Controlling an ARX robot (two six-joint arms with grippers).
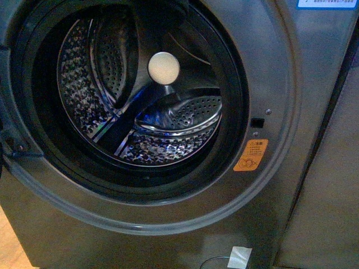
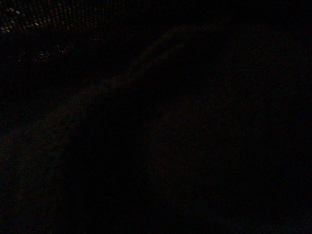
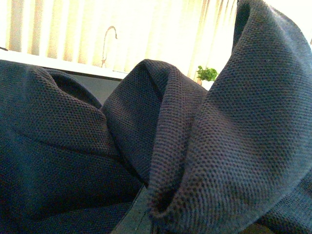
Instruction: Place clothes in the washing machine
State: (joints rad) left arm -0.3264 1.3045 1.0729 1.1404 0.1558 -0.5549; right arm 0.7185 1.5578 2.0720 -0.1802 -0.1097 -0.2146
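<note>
Close against the right wrist camera, navy clothes in folds, right hand hidden, grip impossible to tell

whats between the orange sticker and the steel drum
In the front view, only the black rubber rim separates the orange sticker from the perforated drum.

Rumpled navy clothes; grey washing machine, open

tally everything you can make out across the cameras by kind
washing machine: 1
dark navy garment: 1
orange sticker: 1
green plant: 1
tap: 1
total: 5
The left wrist view is dark, so nothing is counted from it.
</note>
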